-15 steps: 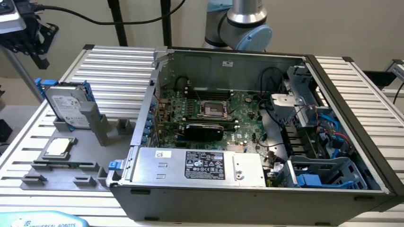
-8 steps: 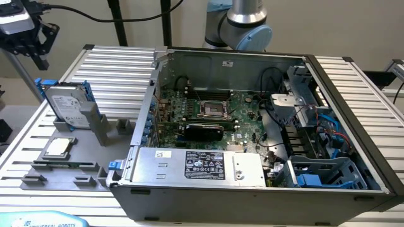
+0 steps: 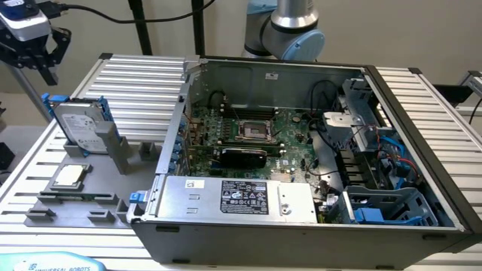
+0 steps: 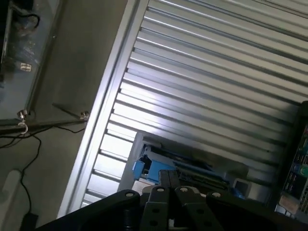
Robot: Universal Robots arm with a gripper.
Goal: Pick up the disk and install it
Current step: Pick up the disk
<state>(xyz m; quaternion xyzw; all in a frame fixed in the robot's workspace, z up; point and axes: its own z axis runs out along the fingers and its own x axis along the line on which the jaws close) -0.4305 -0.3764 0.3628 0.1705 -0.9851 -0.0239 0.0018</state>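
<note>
my gripper [image 3: 34, 61] hangs closed and empty, above and apart from the disk [image 3: 78, 125], which stands on edge in the grey holder [image 3: 113, 148] beside the open case [image 3: 301, 73]. risk: going down with the jaws shut, i'd likely knock the disk's top edge and tip it. a square chip [image 3: 68, 176] lies near. blue cables [image 3: 399, 161] crowd the drive cage [image 3: 391, 206] and could snag.

disk [image 3: 79, 129] | standing in holder [image 3: 73, 150] | exterior view's left of case [image 3: 263, 244]
</note>
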